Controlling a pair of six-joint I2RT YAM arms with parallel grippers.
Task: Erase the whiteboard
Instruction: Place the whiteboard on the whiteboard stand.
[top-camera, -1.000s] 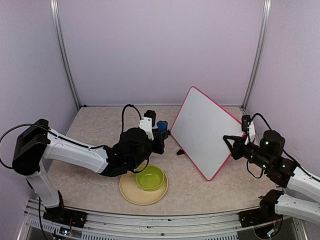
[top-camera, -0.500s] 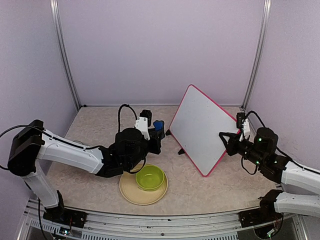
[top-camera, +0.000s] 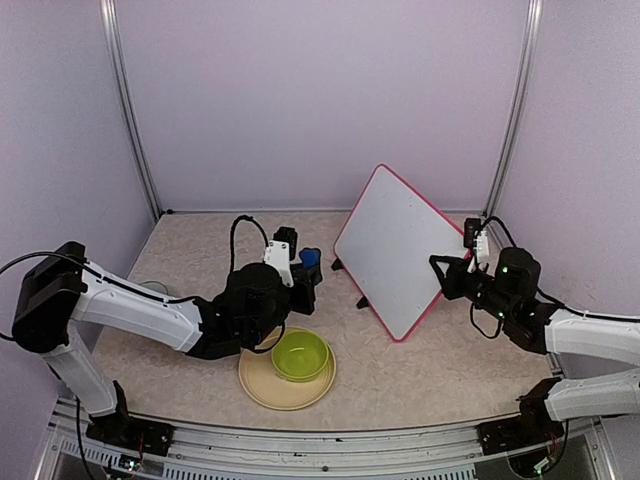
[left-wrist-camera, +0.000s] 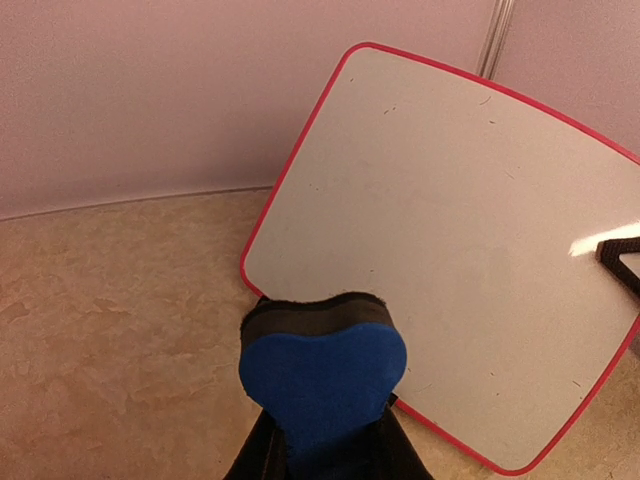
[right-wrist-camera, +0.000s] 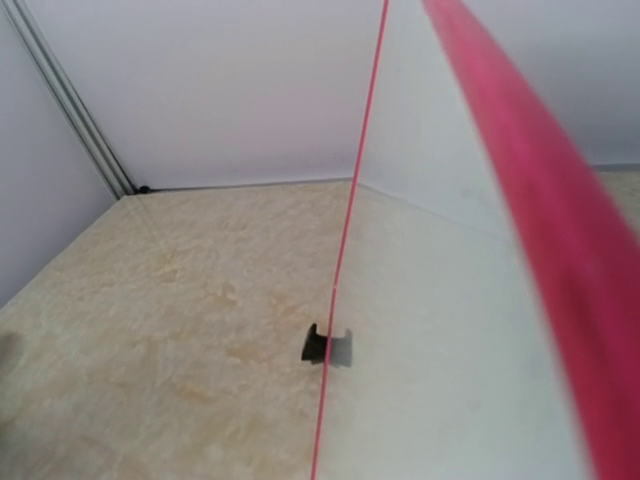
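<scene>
The whiteboard (top-camera: 388, 248), white with a pink-red frame and no writing on it, stands tilted at the right of the table. It fills the left wrist view (left-wrist-camera: 450, 220) and the right wrist view (right-wrist-camera: 450, 350), where a black foot (right-wrist-camera: 328, 345) shows at its edge. My right gripper (top-camera: 441, 272) is shut on its right edge; one of its fingertips (left-wrist-camera: 622, 258) shows in the left wrist view. My left gripper (top-camera: 306, 266) is shut on a blue heart-shaped eraser (left-wrist-camera: 322, 372) with a black felt layer, just left of the board and apart from it.
A green bowl (top-camera: 300, 355) sits on a beige plate (top-camera: 262, 385) at the front, under my left arm. Purple walls with metal posts (top-camera: 512, 110) close in the back and sides.
My right gripper has moved left and back with the whiteboard, which has swung round a little. My left gripper with the eraser has drawn back a little to the left.
</scene>
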